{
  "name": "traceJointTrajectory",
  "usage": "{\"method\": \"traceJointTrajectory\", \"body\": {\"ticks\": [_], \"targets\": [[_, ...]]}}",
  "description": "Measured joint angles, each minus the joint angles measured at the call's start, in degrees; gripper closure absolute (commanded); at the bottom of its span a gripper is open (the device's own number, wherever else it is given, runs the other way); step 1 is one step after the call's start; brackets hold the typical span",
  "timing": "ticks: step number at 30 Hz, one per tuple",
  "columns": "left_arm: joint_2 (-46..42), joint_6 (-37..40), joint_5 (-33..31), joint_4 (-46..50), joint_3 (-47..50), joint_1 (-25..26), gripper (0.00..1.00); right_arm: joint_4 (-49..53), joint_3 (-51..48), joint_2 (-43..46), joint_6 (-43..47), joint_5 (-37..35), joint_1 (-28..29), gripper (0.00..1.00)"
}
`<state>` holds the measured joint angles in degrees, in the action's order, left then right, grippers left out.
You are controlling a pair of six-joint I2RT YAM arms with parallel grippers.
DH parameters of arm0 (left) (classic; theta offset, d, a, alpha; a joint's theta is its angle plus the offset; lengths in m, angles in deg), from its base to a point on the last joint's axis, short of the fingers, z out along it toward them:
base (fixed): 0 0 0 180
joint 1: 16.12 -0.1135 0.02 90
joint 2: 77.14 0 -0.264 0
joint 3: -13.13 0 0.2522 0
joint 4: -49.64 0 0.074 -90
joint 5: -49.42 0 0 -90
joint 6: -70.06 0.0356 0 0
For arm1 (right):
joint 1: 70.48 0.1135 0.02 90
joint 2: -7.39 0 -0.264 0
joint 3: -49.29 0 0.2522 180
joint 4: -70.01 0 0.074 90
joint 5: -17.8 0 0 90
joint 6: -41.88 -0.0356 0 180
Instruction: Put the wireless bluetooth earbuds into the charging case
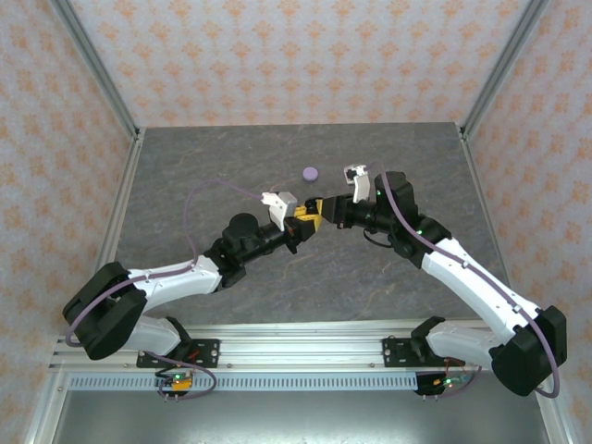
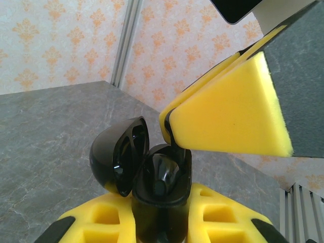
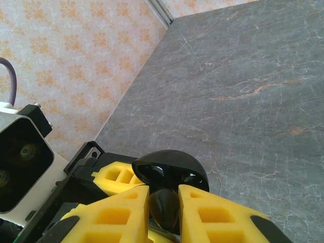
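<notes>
Aloft over marbled tabletop (image 1: 231, 162), floral walls (image 1: 277, 55); left gripper (image 2: 162, 205) clamps case (image 2: 119, 157), right gripper (image 3: 164, 195) earbud (image 3: 164, 212).

Both arms stood stretched inward, grippers tip to tip mid-scene.

From my station, the left arm (image 1: 176, 277) ran from its near-left base out to the right and farther away. The right arm (image 1: 462, 268) angled from its near-right base toward the left, wrist turned inward. The left gripper (image 1: 302, 225) was clamped fully on the open black charging case (image 2: 162, 177), one yellow finger either side. The right gripper (image 1: 326, 213) pinched a black earbud (image 3: 164, 207) between narrowly parted jaws, its tips just beside the left gripper's.
</notes>
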<state>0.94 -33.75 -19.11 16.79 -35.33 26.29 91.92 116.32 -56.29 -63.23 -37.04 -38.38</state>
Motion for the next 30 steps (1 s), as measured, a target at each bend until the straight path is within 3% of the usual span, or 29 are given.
{"method": "traceJointTrajectory", "body": {"ticks": [5,22,30], "targets": [[0.0,0.3,0.2,0.5,0.0,0.0,0.85,0.7,0.2,0.1,0.5,0.6,0.1,0.66],[-0.7,1.9,0.7,2.5,-0.3,0.0,0.85,3.9,1.3,0.3,0.8,-1.2,0.4,0.45],[-1.7,5.9,3.3,7.5,-1.2,0.0,0.85,6.1,1.9,3.1,0.4,-7.8,0.4,0.49]]}}
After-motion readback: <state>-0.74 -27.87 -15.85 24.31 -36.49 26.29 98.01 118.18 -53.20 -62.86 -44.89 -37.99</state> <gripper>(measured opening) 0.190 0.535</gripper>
